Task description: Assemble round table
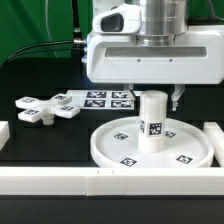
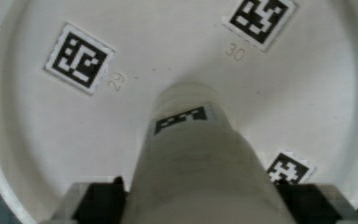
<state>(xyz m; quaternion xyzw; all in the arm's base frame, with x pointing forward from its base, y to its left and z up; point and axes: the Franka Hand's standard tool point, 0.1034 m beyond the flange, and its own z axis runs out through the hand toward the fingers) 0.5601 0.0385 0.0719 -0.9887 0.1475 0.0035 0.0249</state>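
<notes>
Standing upright in rimmed disc [image 1: 100, 152]: leg [image 1: 152, 122], end effector [image 1: 153, 101] gripping top.

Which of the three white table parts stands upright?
The short cylindrical leg, upright on the round disc with the gripper closed on it. The disc and the cross-shaped piece, off at the exterior view's left, both lie flat.

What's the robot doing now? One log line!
end effector: shut on short white plastic cylindrical leg | leg: upright on large white round disc | white cross-shaped piece: lying apart
</notes>
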